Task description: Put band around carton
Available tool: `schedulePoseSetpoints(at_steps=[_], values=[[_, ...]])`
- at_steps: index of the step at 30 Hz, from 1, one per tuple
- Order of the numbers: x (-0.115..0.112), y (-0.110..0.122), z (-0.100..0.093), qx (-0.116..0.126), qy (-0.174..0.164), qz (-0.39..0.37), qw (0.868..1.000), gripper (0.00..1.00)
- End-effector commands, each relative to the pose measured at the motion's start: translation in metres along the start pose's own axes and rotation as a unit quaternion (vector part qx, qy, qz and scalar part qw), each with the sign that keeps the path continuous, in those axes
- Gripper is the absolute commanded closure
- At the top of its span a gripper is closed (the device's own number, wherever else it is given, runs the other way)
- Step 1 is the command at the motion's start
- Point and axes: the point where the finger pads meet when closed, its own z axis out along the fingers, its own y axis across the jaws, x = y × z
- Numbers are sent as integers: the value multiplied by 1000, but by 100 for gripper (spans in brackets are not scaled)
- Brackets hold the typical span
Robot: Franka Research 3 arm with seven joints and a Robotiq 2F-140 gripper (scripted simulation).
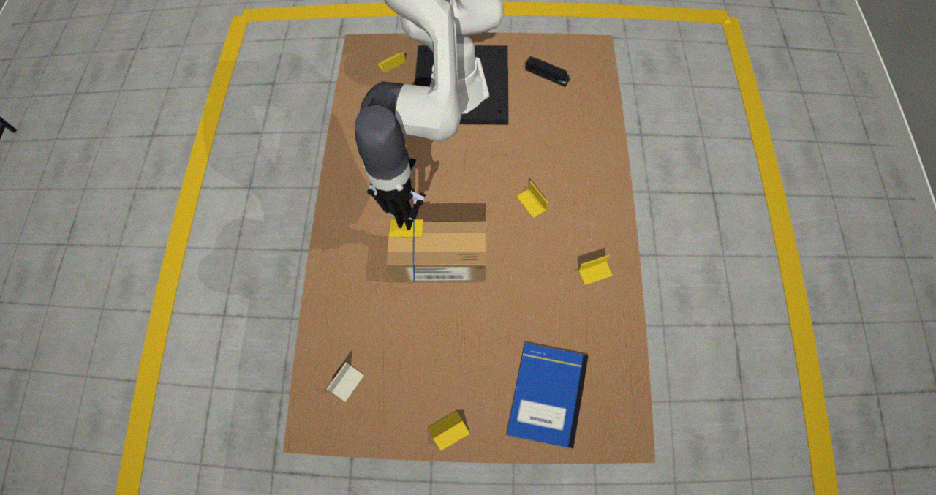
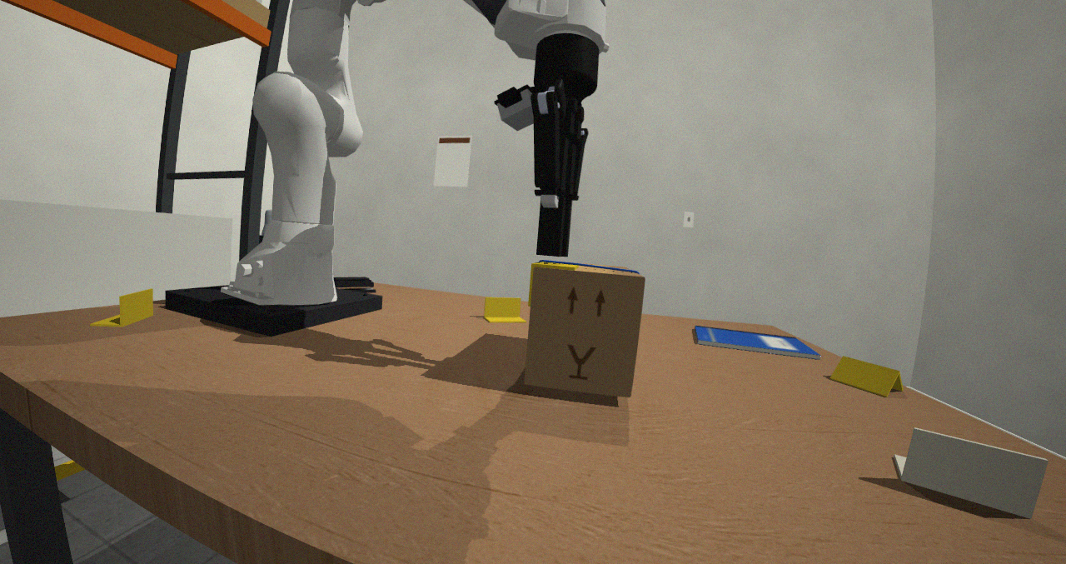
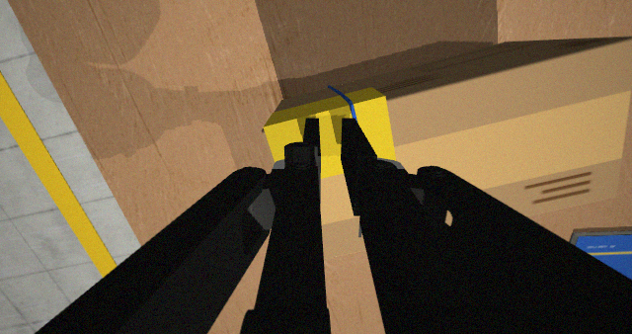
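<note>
The gripper hangs just above the yellow corner guard on the carton, its fingers slightly parted and empty, straddling nothing while the blue band runs crosswise beside them over the guard.

The arm is showing rounded white shells, a dark grey forearm, a black base plate and black gripper linkages.
</note>
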Motion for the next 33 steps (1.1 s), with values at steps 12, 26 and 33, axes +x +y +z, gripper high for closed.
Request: schedulePoseSetpoints(at_steps=[12,26,33], values=[[1,0,-12,1,1,-2,1000,82],[1,0,-21,1,1,-2,1000,82],[1,0,-23,1,1,-2,1000,82]])
